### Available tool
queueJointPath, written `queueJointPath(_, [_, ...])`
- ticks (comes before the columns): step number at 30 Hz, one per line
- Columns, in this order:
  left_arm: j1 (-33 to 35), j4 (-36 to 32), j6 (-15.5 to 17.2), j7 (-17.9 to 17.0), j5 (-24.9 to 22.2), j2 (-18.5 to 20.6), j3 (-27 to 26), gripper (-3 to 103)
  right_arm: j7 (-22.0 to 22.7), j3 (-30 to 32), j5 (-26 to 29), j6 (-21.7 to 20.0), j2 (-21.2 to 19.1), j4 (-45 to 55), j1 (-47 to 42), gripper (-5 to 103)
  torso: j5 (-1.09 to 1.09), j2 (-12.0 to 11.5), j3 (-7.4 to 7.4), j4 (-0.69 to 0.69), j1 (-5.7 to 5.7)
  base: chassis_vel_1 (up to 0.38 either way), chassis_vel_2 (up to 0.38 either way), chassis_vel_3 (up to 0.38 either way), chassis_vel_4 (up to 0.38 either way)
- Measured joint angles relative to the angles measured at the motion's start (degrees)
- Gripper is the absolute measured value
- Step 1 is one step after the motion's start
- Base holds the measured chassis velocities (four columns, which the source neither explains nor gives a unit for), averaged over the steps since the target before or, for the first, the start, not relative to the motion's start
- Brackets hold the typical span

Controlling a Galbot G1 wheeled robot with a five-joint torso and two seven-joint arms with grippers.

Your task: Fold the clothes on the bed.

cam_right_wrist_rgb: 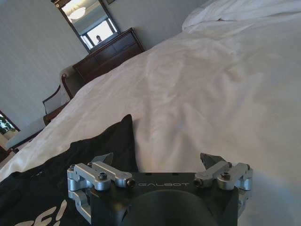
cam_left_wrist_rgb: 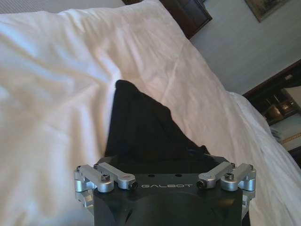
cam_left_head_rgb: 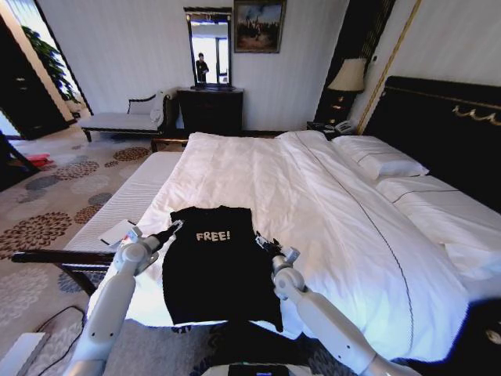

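Observation:
The clothes are one black T-shirt [cam_left_head_rgb: 215, 270] with white "FREE!" lettering. It lies flat near the foot edge of the bed [cam_left_head_rgb: 313, 196], on the white duvet, and its sides are not tucked in. My left gripper [cam_left_head_rgb: 176, 228] is at the shirt's upper left corner, and my right gripper [cam_left_head_rgb: 261, 243] at its upper right edge. In the left wrist view the left gripper [cam_left_wrist_rgb: 164, 165] is spread open over the black fabric [cam_left_wrist_rgb: 141, 127]. In the right wrist view the open right gripper [cam_right_wrist_rgb: 157, 160] hovers beside the shirt edge [cam_right_wrist_rgb: 110, 141], over the white duvet.
Pillows [cam_left_head_rgb: 383, 160] and a dark headboard [cam_left_head_rgb: 446, 125] lie to the right. A pale bench [cam_left_head_rgb: 133, 196] with a small white item [cam_left_head_rgb: 117, 231] runs along the bed's left side. A chaise [cam_left_head_rgb: 121, 119], a dark dresser [cam_left_head_rgb: 210, 110] and a lamp [cam_left_head_rgb: 348, 77] stand by the far wall.

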Motion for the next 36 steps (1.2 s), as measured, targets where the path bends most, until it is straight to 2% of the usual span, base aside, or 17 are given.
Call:
queueJointPath(10, [0.4, 1.5, 0.4, 0.9, 1.0, -0.3, 0.0, 101, 0.3, 0.0, -0.1, -0.2, -0.3, -0.1, 0.0, 100, 0.0, 0.0, 0.0, -0.01, 0.0, 0.0, 0.0, 0.0, 0.0])
queueJointPath(14, [0.0, 1.8, 0.2, 1.1, 1.3, -0.5, 0.2, 97, 0.4, 0.0, -0.1, -0.2, -0.4, -0.1, 0.0, 100, 0.0, 0.0, 0.0, -0.02, 0.0, 0.0, 0.0, 0.0, 0.0])
queueJointPath(16, [-0.3, 2.2, -0.1, 1.3, 1.6, -0.7, 0.5, 88, 0.5, 0.0, -0.1, -0.3, -0.3, -0.1, 0.0, 100, 0.0, 0.0, 0.0, -0.02, 0.0, 0.0, 0.0, 0.0, 0.0])
queueJointPath(19, [-0.6, 2.5, -0.3, 1.3, 1.9, -0.8, 0.7, 82, 0.5, -0.1, -0.2, -0.3, -0.2, -0.3, 0.1, 100, 0.0, 0.0, 0.0, -0.01, 0.0, 0.0, 0.0, 0.0, 0.0])
queueJointPath(20, [-0.6, 2.6, -0.3, 1.4, 2.0, -0.9, 0.7, 72, 0.5, -0.1, -0.2, -0.3, -0.1, -0.3, 0.1, 100, 0.0, 0.0, 0.0, -0.01, 0.0, 0.0, 0.0, 0.0, 0.0])
queueJointPath(22, [-0.6, 2.7, -0.4, 1.4, 2.0, -0.9, 0.8, 72, 0.5, -0.1, -0.2, -0.3, -0.1, -0.3, 0.1, 100, 0.0, 0.0, 0.0, -0.01, 0.0, 0.0, 0.0, 0.0, 0.0])
queueJointPath(25, [-0.7, 2.8, -0.6, 1.9, 2.2, -0.9, 0.8, 55, 0.5, -0.1, -0.3, -0.3, -0.1, -0.6, 0.1, 100, 0.0, 0.0, 0.0, -0.01, 0.0, 0.0, 0.0, 0.0, 0.0])
queueJointPath(26, [-0.7, 2.8, -0.6, 1.9, 2.2, -0.9, 0.8, 55, 0.5, -0.1, -0.3, -0.3, -0.1, -0.6, 0.1, 100, 0.0, 0.0, 0.0, -0.01, 0.0, 0.0, 0.0, 0.0, 0.0])
queueJointPath(29, [-0.7, 2.8, -0.7, 2.3, 2.4, -0.9, 0.9, 39, 0.5, -0.1, -0.3, -0.3, -0.1, -0.7, 0.1, 100, 0.0, 0.0, 0.0, -0.01, 0.0, 0.0, 0.0, 0.0, 0.0])
queueJointPath(31, [-0.7, 2.8, -0.7, 2.3, 2.4, -0.9, 0.9, 39, 0.5, -0.1, -0.3, -0.3, -0.1, -0.7, 0.1, 100, 0.0, 0.0, 0.0, -0.01, 0.0, 0.0, 0.0, 0.0, 0.0])
queueJointPath(33, [-0.7, 2.8, -0.8, 2.4, 2.6, -0.9, 1.0, 28, 0.5, -0.1, -0.3, -0.3, -0.1, -0.8, 0.1, 100, 0.0, 0.0, 0.0, -0.01, 0.0, 0.0, 0.0, 0.0, 0.0])
queueJointPath(34, [-0.7, 2.8, -0.8, 2.4, 2.7, -1.0, 1.1, 18, 0.5, 0.0, -0.3, -0.3, -0.2, -0.8, 0.1, 100, 0.0, 0.0, 0.0, -0.01, 0.0, 0.0, 0.0, 0.0, 0.0])
queueJointPath(35, [-0.7, 2.8, -0.8, 2.5, 2.8, -1.0, 1.2, 12, 0.5, 0.0, -0.4, -0.3, -0.3, -0.8, 0.0, 100, 0.0, 0.0, 0.0, -0.01, 0.0, 0.0, 0.0, 0.0, 0.0])
queueJointPath(36, [-0.7, 2.8, -0.8, 2.5, 2.8, -1.0, 1.2, 12, 0.5, 0.0, -0.4, -0.3, -0.3, -0.8, 0.0, 100, 0.0, 0.0, 0.0, -0.01, 0.0, 0.0, 0.0, 0.0, 0.0])
